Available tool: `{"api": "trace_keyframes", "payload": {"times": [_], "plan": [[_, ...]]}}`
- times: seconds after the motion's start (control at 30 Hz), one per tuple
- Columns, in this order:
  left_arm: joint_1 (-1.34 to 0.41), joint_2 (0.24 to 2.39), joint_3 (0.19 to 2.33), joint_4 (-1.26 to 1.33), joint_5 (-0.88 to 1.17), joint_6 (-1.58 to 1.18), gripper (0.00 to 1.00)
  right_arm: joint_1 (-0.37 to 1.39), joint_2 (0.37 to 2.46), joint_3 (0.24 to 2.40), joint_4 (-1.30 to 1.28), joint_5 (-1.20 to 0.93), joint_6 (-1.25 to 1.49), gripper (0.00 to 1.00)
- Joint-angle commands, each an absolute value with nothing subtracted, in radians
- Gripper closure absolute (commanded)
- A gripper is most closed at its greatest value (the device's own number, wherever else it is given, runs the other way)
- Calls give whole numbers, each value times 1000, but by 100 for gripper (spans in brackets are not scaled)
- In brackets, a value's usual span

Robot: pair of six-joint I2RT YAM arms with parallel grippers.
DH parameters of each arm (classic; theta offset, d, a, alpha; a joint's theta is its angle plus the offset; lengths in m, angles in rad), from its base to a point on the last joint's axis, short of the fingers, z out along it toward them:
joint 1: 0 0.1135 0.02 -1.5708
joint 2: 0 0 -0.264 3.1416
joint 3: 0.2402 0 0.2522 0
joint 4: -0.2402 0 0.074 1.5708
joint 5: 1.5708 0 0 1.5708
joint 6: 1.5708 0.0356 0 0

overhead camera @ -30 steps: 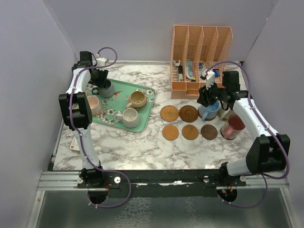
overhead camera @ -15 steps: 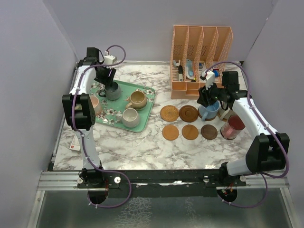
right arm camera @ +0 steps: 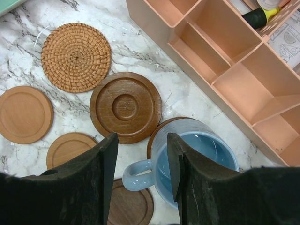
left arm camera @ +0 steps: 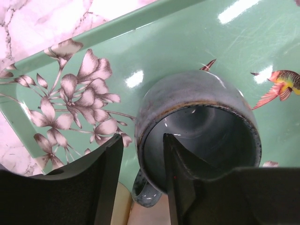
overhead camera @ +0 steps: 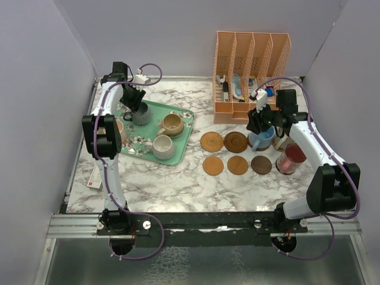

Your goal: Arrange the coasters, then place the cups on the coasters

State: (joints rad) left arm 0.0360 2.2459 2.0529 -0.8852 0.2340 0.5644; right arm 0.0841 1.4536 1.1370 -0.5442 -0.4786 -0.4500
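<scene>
Straddling the rim of the grey-teal cup [left arm camera: 201,131] with the left hand [left arm camera: 141,138]: one finger inside the bowl, one outside, jaws roughly half apart, with green showing between outer finger and wall (no firm pinch, by the look of it). Standing upright at the upper-left end of the flowered tray [left arm camera: 197,42], handle toward the lower edge of the wrist view. Looks like the pick-up step for this cup. Next: close on the wall, lift clear of the tray lip, carry rightward to a bare coaster, say the woven coaster [overhead camera: 211,142], and set down centred. Over at right of centre, poised astride the light blue cup [right arm camera: 197,157] with the right hand [right arm camera: 140,136], jaws parted, outer finger apart from the wall. Seated on a dark coaster [right arm camera: 153,139] below the peach organizer [overhead camera: 252,65]; looks placed already, needing only a straight rise. Further out, maroon cup [overhead camera: 291,158] at far right; tan cup [overhead camera: 173,124] and cream cup [overhead camera: 163,146] on the tray.
</scene>
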Motion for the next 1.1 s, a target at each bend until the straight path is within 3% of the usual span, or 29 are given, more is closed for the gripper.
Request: {"api": "trace_keyframes", "payload": {"times": [0.0,0.37,0.67,1.07], "plan": [[21,2255,2096,-907,222,607,59,89,1454,1129,-525,-460,-460,53],[14,2288,2151,-919,201,623,76,89,1455,1129,-525,-462,-460,53],[8,2220,2133,-926,214,675,100,89,1444,1170,-528,-482,-439,52],[-35,2015,2113,-908,209,562,100,135,1511,1412,-639,-529,-383,43]]}}
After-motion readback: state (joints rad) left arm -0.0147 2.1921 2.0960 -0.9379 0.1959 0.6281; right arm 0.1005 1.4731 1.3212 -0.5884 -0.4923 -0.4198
